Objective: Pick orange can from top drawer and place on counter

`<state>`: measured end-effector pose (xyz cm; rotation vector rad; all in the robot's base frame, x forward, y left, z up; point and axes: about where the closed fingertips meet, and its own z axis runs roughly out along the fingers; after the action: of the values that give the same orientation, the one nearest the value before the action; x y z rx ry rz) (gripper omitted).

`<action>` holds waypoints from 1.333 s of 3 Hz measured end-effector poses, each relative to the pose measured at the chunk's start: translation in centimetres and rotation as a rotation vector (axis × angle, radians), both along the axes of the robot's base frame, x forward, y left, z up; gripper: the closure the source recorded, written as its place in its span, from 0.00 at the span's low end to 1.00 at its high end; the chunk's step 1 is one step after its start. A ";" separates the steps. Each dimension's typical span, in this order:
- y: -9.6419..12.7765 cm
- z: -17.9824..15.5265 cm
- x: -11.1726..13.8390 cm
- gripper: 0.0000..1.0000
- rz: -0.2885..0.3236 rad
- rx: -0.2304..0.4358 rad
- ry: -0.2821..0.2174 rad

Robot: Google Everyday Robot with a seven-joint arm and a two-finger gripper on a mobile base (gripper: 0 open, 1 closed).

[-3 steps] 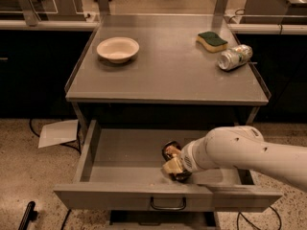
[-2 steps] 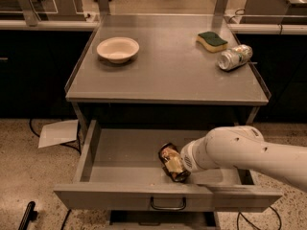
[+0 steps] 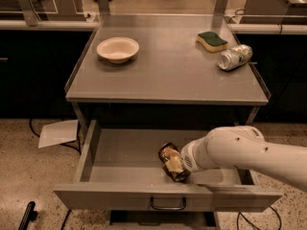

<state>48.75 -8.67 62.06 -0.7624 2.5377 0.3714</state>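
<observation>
Orange can [image 3: 172, 162], seen tilted inside the open top drawer [image 3: 120, 195], right of centre near the front panel, hard against the tool [image 3: 185, 163] at the white arm's [image 3: 240, 152] end. Could not tell the tool's grip. Shifted barely leftward since a second earlier; stayed below the bench [image 3: 163, 75].

White bowl [image 3: 117, 49] sits upright near the back-left corner of the counter [image 3: 168, 80]. Over by the back-right corner there's a green-topped yellow sponge [image 3: 212, 40], and just beside it, at the right edge, a silver-and-green can [image 3: 234, 57] on its side. Sheet of paper [image 3: 58, 133] on the floor, left. Gripper [image 3: 175, 163] is down below the front edge, right of centre.
</observation>
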 end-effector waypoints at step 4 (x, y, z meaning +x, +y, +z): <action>-3.2 19.7 -0.2 1.00 0.269 0.323 -0.194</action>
<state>48.54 -11.88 81.76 -0.9604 2.1275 0.7374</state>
